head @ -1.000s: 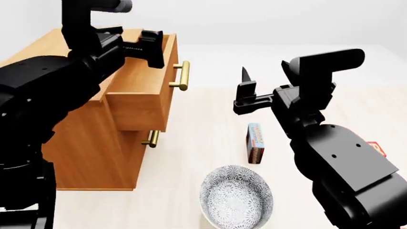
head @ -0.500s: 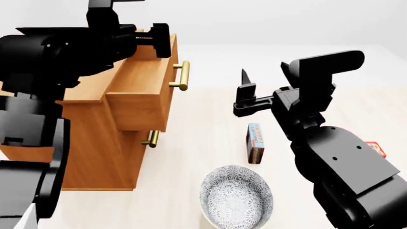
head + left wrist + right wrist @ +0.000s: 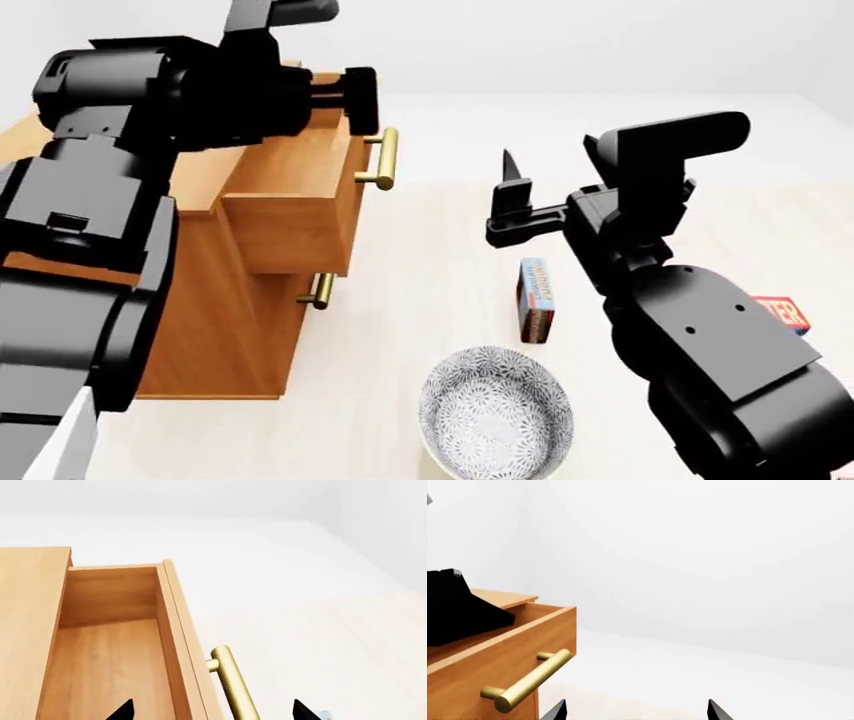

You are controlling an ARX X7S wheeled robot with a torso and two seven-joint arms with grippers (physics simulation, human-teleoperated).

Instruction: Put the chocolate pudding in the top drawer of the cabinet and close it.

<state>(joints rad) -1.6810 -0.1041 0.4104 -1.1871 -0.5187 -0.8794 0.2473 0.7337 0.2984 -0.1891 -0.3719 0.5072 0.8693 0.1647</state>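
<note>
Black left end effector (image 3: 358,100) hovers over the top drawer (image 3: 296,205).

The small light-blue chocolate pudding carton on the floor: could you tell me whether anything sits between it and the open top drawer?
Nothing visible on the floor does. The light-blue chocolate pudding carton stands on bare floor, with the patterned bowl nearer the camera, off the line. The left gripper hovers over the open wooden top drawer, which could crowd the drop.

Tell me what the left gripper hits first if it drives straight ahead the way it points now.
Probably the top drawer: the left gripper straddles its front panel and brass handle, though depth is unclear.
</note>
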